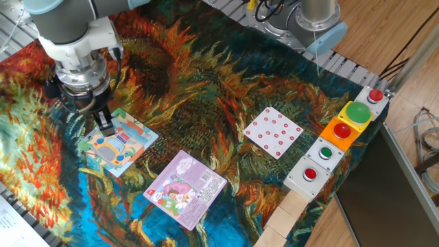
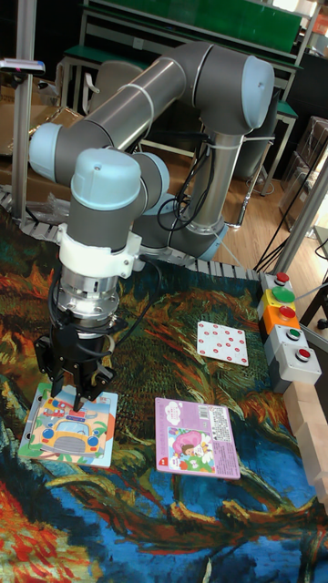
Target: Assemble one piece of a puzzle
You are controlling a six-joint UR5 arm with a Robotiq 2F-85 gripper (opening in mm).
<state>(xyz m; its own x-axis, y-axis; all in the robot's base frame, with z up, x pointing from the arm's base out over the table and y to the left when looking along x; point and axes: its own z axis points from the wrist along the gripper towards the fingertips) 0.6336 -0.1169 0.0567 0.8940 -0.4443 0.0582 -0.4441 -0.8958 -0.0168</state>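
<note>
The puzzle [image 1: 122, 145] is a flat square board with pale blue and green edges and an orange vehicle picture, lying at the left of the cloth; the tall fixed view shows the puzzle [image 2: 68, 430] at lower left. My gripper [image 1: 105, 126] points straight down on the board's far corner, its dark fingertips drawn together and hanging above the surface. In the tall fixed view the gripper [image 2: 72, 395] narrows to a point at the board's top edge. No loose piece shows between the fingers; the wrist hides that corner.
A purple-pink square puzzle [image 1: 185, 189] lies right of the board, and a white card with red dots [image 1: 273, 132] sits further right. Button boxes [image 1: 339, 137] line the right edge, with wooden blocks [image 1: 288, 213] below them. A patterned cloth covers the table.
</note>
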